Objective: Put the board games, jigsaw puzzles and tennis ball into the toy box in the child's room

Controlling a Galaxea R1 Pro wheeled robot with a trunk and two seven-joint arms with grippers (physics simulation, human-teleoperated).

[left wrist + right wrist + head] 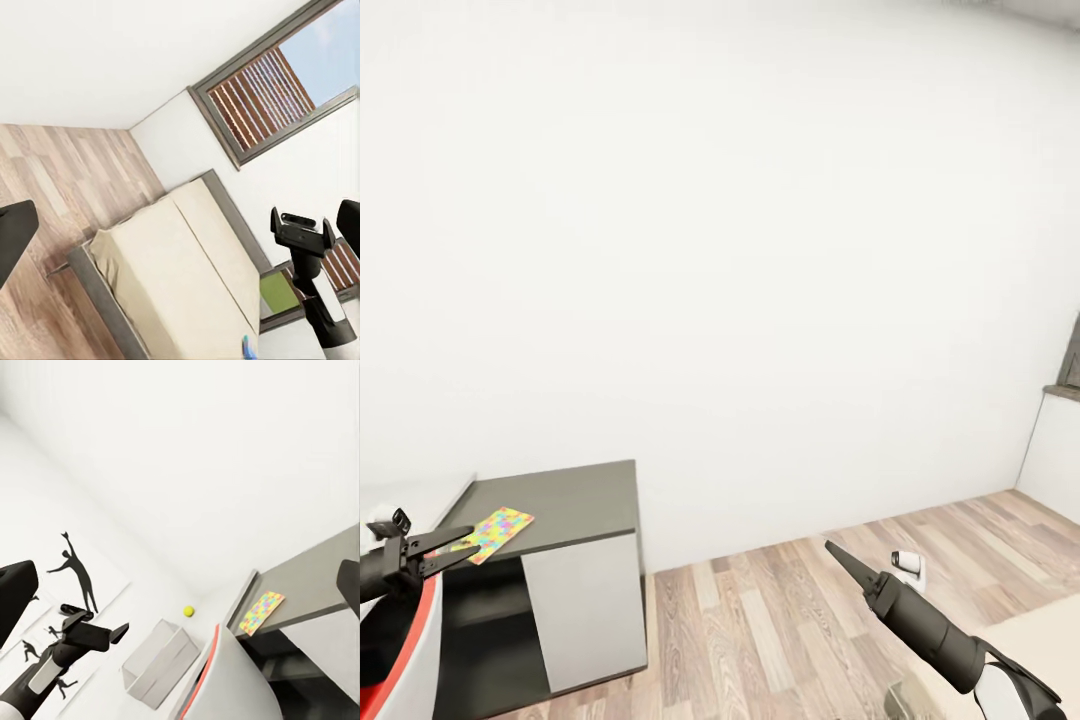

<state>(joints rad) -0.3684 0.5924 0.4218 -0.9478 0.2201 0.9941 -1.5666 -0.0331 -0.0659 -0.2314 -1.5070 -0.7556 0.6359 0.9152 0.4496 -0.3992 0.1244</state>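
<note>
One jigsaw puzzle point(495, 532), a multicoloured rectangle, lies flat near the left edge of the dark grey table point(575, 500). The right wrist view has the same jigsaw puzzle point(261, 613), a yellow tennis ball point(188, 611) and the open pale toy box point(157, 660) on a white surface beside it. My left gripper point(472, 541) hovers open just left of the puzzle, holding nothing. My right gripper point(832, 549) is open and empty over the wood floor. The beige bed point(165, 277) appears in the left wrist view, with a small blue item point(247, 346) at the bottom edge of the view.
A white wall point(720, 250) stands close behind the table. Wood-plank floor point(760, 630) stretches to the right. A grey-framed window point(277, 82) is above the bed. Dancer silhouettes point(75, 574) hang on the wall.
</note>
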